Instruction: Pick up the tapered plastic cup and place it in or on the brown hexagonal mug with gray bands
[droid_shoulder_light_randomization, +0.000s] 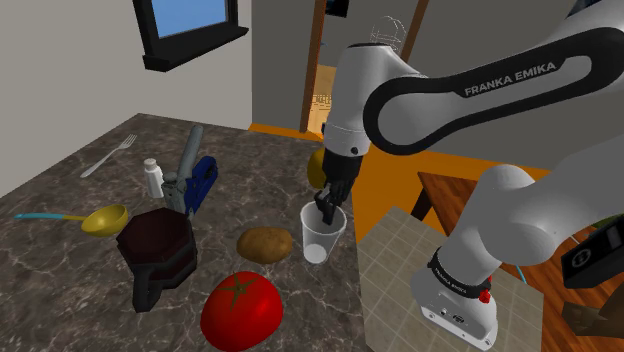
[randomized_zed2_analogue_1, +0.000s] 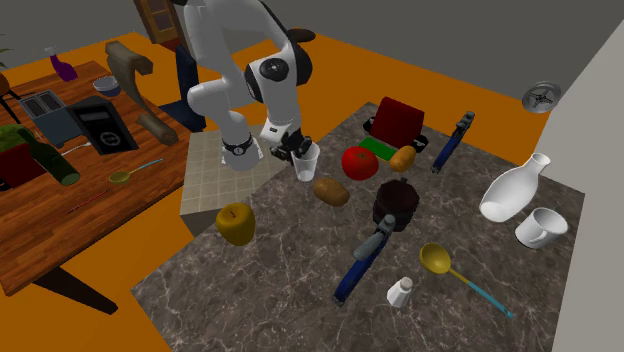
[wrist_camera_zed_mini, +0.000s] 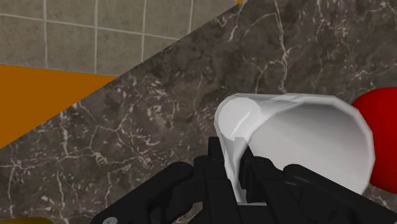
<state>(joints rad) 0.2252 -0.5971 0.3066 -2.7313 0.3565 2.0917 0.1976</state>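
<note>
Wrist view: we see the gripper (wrist_camera_zed_mini: 235, 170) with jaws clamped on the rim of the cup (wrist_camera_zed_mini: 305, 137), a pinch fit for carrying it over to the mug (droid_shoulder_light_randomization: 155, 245).

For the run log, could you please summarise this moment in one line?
claw: shut on cup rim | cup: not yet in mug

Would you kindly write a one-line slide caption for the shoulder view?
Black tool clasps the white tapered cup by its rim, beside a potato, tomato and dark brown mug.
</note>
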